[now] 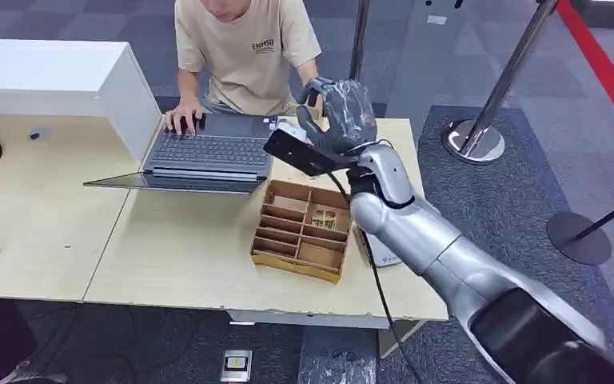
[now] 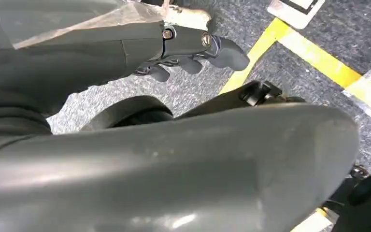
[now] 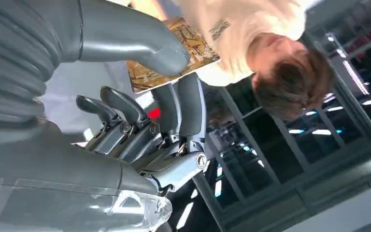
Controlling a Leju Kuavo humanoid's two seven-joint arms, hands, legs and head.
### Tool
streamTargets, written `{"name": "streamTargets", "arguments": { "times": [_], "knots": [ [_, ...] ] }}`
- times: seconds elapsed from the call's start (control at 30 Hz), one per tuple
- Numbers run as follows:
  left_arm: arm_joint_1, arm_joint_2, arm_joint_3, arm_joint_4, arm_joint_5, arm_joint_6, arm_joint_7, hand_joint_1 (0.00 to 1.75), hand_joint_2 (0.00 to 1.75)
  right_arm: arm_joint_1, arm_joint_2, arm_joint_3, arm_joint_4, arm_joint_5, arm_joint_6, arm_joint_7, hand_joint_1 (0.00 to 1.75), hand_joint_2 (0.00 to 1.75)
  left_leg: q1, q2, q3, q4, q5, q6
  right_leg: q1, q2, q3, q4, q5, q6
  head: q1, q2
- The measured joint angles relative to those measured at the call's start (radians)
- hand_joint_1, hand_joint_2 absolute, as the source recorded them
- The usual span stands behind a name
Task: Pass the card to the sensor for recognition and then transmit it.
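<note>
While pinched by right hand (image 3: 140, 121), card (image 3: 174, 53) flat toward person (image 3: 251, 43).

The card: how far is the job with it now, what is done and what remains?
Done: the card is picked up; the right robot hand pinches it, raised above the tray and close to the person. In hand: carrying it. Whether the sensor has read it, I cannot tell. Left: releasing the card. The left robot hand hangs idle over the floor.
</note>
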Motion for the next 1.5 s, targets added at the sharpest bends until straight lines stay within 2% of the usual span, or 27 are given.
{"name": "streamTargets", "arguments": {
  "times": [0.2, 0.37, 0.7, 0.73, 0.77, 0.87, 0.9, 1.03, 1.07, 1.23, 1.33, 1.5],
  "knots": [
    [-0.004, -0.001, -0.001, 0.0, -0.005, 0.001, 0.0, 0.0, 0.0, -0.065, 0.017, 0.053, 0.131, 0.201, 0.097, 0.066, 1.75, 1.75, 0.0, -0.001, 0.0, 0.0, 0.0, 0.0, 0.0, 0.0, 0.0, 0.0, 0.0, 0.0, 0.0, 0.0],
    [-0.006, -0.002, -0.001, 0.0, -0.006, 0.001, -0.001, 0.0, 0.0, -0.097, 0.034, 0.133, 0.202, 0.376, 0.126, 0.1, 1.75, 1.75, 0.0, -0.001, -0.001, 0.0, 0.0, 0.0, 0.0, 0.0, 0.0, 0.0, 0.0, 0.0, 0.0, 0.0],
    [-0.006, -0.002, -0.001, 0.0, -0.006, -0.007, -0.002, 0.0, 0.0, -0.11, 0.051, 0.222, 0.272, 0.418, 0.117, 0.107, 1.75, 1.75, 0.0, -0.001, 0.0, 0.0, 0.0, 0.0, 0.0, 0.0, 0.0, 0.0, 0.0, 0.0, 0.0, 0.0],
    [-0.006, -0.002, -0.001, 0.0, -0.007, -0.009, -0.002, 0.0, 0.0, -0.11, 0.051, 0.228, 0.277, 0.415, 0.117, 0.107, 1.52, 1.75, 0.0, -0.001, 0.0, 0.0, 0.0, 0.0, 0.0, 0.0, 0.0, 0.0, 0.0, 0.0, 0.0, 0.0],
    [-0.006, -0.002, -0.001, 0.0, -0.008, -0.011, -0.002, 0.0, 0.0, -0.11, 0.052, 0.232, 0.281, 0.414, 0.117, 0.108, 0.63, 1.75, 0.0, 0.0, 0.0, 0.0, 0.0, 0.0, 0.0, 0.0, 0.0, 0.0, 0.0, 0.0, 0.0, 0.0],
    [-0.006, -0.002, -0.001, 0.0, -0.008, -0.011, -0.003, 0.0, 0.0, -0.111, 0.054, 0.242, 0.294, 0.403, 0.122, 0.108, 0.63, 1.75, 0.0, 0.0, -0.001, 0.0, 0.0, 0.0, 0.0, 0.0, 0.0, 0.0, 0.0, 0.0, 0.0, 0.0],
    [-0.006, -0.002, -0.001, 0.0, -0.008, -0.011, -0.003, 0.0, 0.0, -0.111, 0.054, 0.246, 0.298, 0.395, 0.128, 0.107, 0.0, 1.75, 0.0, -0.001, -0.001, 0.0, 0.0, 0.0, 0.0, 0.0, 0.0, 0.0, 0.0, 0.0, 0.0, 0.0],
    [-0.005, -0.002, -0.006, 0.0, -0.008, -0.011, -0.003, 0.0, 0.0, -0.111, 0.055, 0.259, 0.312, 0.38, 0.135, 0.1, 0.0, 1.75, 0.0, 0.0, 0.0, 0.0, 0.0, 0.0, 0.0, 0.0, -0.001, 0.0, 0.0, 0.0, 0.0, 0.0],
    [-0.005, -0.002, -0.008, 0.0, -0.008, -0.011, -0.003, 0.0, 0.0, -0.111, 0.054, 0.261, 0.314, 0.375, 0.135, 0.096, 0.0, 0.0, 0.0, 0.0, -0.001, 0.0, 0.0, 0.0, 0.0, 0.0, -0.001, 0.0, 0.0, 0.0, 0.0, 0.0],
    [-0.005, -0.002, -0.014, 0.0, -0.014, -0.011, -0.003, 0.0, 0.0, -0.111, 0.053, 0.254, 0.32, 0.3, 0.122, 0.082, 0.0, 0.0, 0.0, 0.0, 0.0, 0.0, 0.0, 0.0, 0.0, 0.0, -0.001, 0.0, 0.0, 0.0, 0.0, 0.0],
    [-0.005, -0.002, -0.016, 0.0, -0.015, -0.011, 0.0, 0.0, 0.0, -0.106, 0.049, 0.23, 0.319, 0.214, 0.057, 0.065, 0.0, 0.0, 0.0, 0.0, 0.0, 0.0, 0.0, 0.0, 0.0, 0.0, -0.001, 0.0, 0.0, 0.0, 0.0, 0.0],
    [-0.005, -0.002, -0.016, 0.0, -0.015, -0.011, 0.0, 0.0, 0.0, -0.105, 0.048, 0.225, 0.317, 0.198, 0.045, 0.061, 0.0, 0.0, 0.0, 0.0, 0.0, 0.0, 0.0, 0.0, 0.0, 0.0, -0.001, 0.0, 0.0, 0.0, 0.0, 0.0]
  ]
}}
